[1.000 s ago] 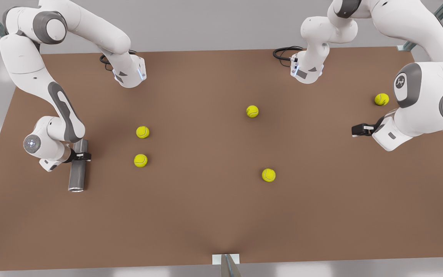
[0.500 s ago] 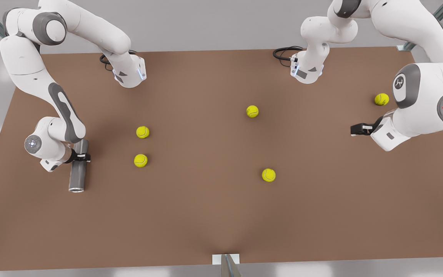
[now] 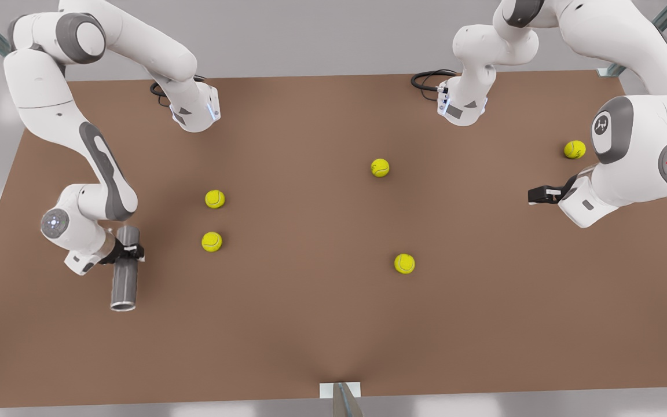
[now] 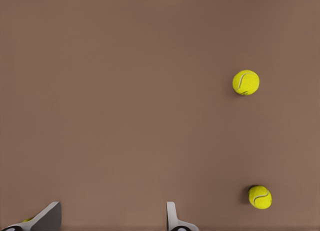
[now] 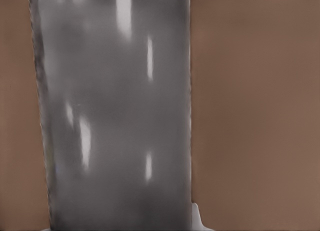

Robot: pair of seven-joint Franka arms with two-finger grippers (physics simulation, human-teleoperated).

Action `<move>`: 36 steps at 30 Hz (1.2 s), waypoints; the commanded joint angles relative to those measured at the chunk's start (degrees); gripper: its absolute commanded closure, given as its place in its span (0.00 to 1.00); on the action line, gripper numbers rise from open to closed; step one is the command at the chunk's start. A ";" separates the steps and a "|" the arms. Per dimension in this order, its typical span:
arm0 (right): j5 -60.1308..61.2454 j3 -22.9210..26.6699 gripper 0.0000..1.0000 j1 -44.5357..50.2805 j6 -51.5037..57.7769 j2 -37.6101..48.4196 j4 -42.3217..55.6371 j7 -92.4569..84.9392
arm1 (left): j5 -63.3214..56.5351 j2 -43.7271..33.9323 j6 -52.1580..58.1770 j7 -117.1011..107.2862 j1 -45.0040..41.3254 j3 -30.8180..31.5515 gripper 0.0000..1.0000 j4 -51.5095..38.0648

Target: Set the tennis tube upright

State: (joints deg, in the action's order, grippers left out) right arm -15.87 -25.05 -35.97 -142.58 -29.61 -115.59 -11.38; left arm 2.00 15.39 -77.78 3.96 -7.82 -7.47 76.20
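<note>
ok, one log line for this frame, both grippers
right gripper: shut on tennis tube, tube not upright, rimmed end toward camera | left gripper: open, waiting above table | tennis balls: loose

A wide brown table (image 3: 322,324) lies mostly bare. Five yellow tennis balls are scattered on it, well apart from each other except two (image 3: 215,198) (image 3: 212,241) near the tennis tube (image 3: 124,278) at the front view's left, which the right gripper (image 3: 128,251) clamps. Between that pair and the tube is an open strip. A third ball (image 3: 380,167) and a fourth (image 3: 404,263) sit mid-table with free room all around. The fifth (image 3: 574,149) lies close to the left gripper (image 3: 536,196), which hangs spread apart at the front view's right. The table's near edge is unobstructed.
</note>
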 commanded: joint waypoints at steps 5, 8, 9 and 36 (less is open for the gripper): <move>-0.22 -2.37 0.34 1.78 0.03 -0.01 0.89 -0.14 | 0.02 0.00 0.00 0.00 0.00 0.00 0.00 0.00; -0.31 -2.46 0.34 4.85 1.78 -0.09 4.49 -1.45 | 0.02 0.00 -0.09 0.00 0.00 0.00 0.00 0.00; -0.31 -2.46 0.34 5.64 1.78 -0.09 4.85 -1.81 | 0.02 0.00 -0.09 0.00 0.00 0.00 0.00 0.00; -8.48 -2.55 0.30 34.47 5.56 -1.41 12.49 -17.18 | 0.02 0.08 -0.35 0.00 0.09 0.00 0.00 0.35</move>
State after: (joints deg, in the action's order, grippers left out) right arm -24.17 -27.60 -1.20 -137.05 -31.09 -102.61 -29.42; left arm 2.03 15.47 -78.06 3.96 -7.73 -7.47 76.55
